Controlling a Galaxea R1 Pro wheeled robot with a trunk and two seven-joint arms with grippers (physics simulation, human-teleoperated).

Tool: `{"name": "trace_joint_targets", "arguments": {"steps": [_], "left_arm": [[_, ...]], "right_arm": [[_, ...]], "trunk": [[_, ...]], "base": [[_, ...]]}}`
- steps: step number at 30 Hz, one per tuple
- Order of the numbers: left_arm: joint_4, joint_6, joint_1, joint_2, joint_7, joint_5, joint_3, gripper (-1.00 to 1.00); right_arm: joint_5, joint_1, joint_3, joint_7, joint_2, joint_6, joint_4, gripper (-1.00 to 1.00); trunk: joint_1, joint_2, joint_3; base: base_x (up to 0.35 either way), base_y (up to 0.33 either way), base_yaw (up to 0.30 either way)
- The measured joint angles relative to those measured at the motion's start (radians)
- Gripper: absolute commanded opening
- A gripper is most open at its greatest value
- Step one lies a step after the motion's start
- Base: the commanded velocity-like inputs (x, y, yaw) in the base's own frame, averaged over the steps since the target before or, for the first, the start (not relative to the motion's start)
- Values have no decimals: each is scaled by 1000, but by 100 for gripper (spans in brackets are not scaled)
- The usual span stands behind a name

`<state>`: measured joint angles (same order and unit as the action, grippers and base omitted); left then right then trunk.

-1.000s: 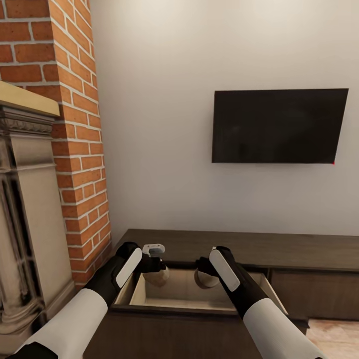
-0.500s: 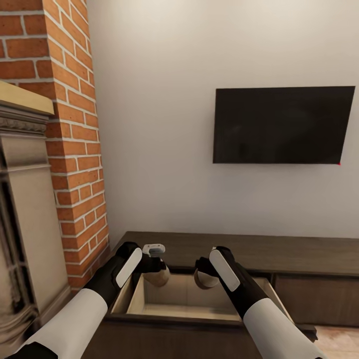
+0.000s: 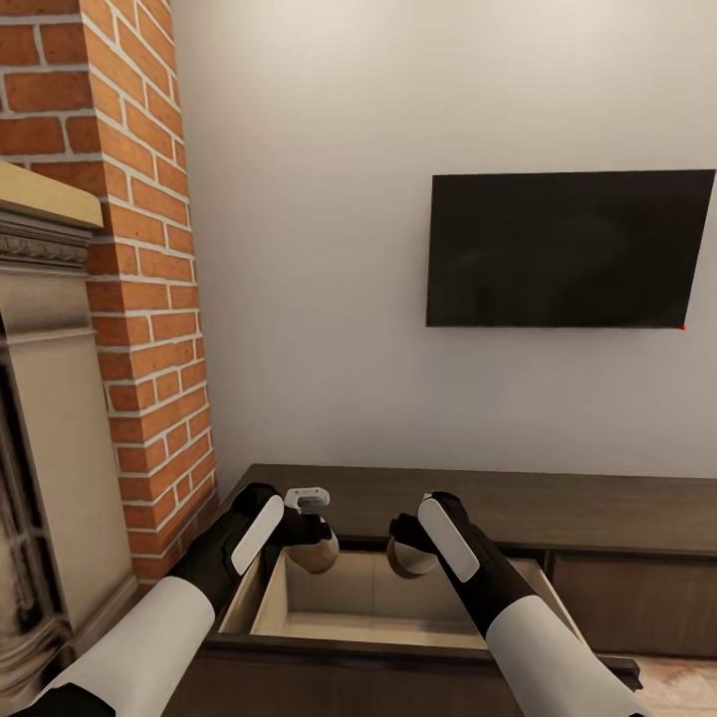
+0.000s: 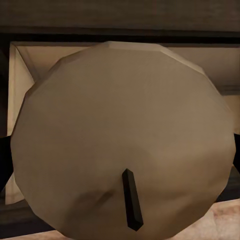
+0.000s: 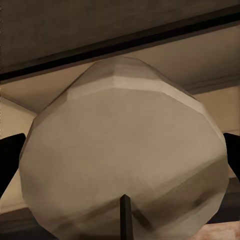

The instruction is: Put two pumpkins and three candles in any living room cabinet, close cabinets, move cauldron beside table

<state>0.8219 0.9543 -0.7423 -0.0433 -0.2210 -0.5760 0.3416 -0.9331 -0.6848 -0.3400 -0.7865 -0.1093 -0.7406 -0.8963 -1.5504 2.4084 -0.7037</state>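
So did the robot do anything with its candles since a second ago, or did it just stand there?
Almost nothing changed. The left gripper and the right gripper each still clamp a candle over the open drawer of the cabinet. Neither candle has been let go. Only the camera swung slightly: the TV and the brick wall slid a little across the picture.

Two candles show: one tan candle (image 3: pixel 317 554) sits clamped in the left gripper (image 3: pixel 315 551), its dark wick (image 4: pixel 132 206) facing that wrist camera, and a second candle (image 3: pixel 408 558) sits clamped in the right gripper (image 3: pixel 406 558). One dark-brown cabinet (image 3: pixel 558 508) runs beyond both grippers, with one open drawer (image 3: pixel 368 597) directly below them. One black television (image 3: pixel 570 249) hangs above. One brick column (image 3: pixel 139 279) and one mantel (image 3: pixel 40 299) stand beside the left arm.
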Motion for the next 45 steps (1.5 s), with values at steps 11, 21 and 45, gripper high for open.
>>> {"name": "trace_joint_targets", "arguments": {"steps": [11, 21, 45], "left_arm": [[-2, 3, -1, 0, 0, 2, 0, -100], [-2, 4, -1, 0, 0, 2, 0, -100], [-2, 3, -1, 0, 0, 4, 0, -100]], "right_arm": [[-5, -1, 2, 4, 0, -7, 22, -100], [-6, -3, 2, 5, 0, -8, 36, -100], [-6, -3, 2, 5, 0, -8, 37, -100]], "trunk": [[-38, 70, -31], [-53, 92, -68], [-64, 98, -161]], "base": [[0, 0, 0], [0, 0, 0], [0, 0, 0]]}}
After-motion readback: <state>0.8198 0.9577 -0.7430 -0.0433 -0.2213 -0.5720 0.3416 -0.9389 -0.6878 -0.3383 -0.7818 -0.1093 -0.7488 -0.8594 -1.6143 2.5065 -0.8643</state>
